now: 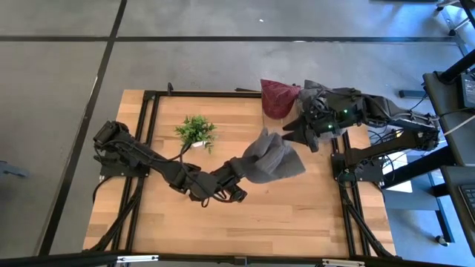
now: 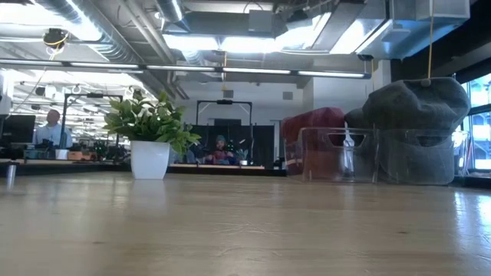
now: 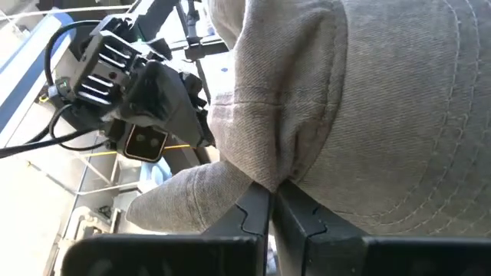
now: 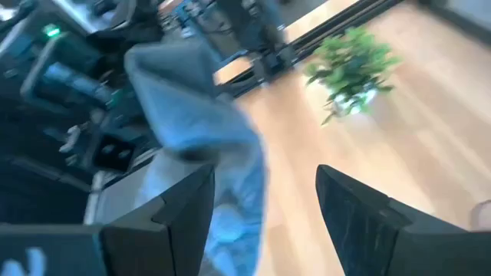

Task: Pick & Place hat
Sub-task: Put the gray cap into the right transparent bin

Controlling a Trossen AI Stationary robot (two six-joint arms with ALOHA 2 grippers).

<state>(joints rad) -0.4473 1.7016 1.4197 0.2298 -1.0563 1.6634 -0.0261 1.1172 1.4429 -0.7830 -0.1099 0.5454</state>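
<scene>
Grey hat [image 1: 273, 157] hangs above the middle of the wooden table [image 1: 297, 215], its fabric pinched between the closed fingers of the left gripper [image 3: 272, 201]. Just beside it, the right gripper [image 1: 293, 135] hovers with its fingers spread apart, near a dark red hat [image 1: 277, 99] at the table's far edge. A small potted plant [image 1: 196, 132] stands nearby.

Looking straight down from overhead on the whole tabletop [image 1: 223, 215]; level from the tabletop's surface into the room; close from the left wrist against the grey hat [image 3: 368, 107]; from the right wrist across to the potted plant [image 4: 353, 65], shared with overhead and low views.
</scene>
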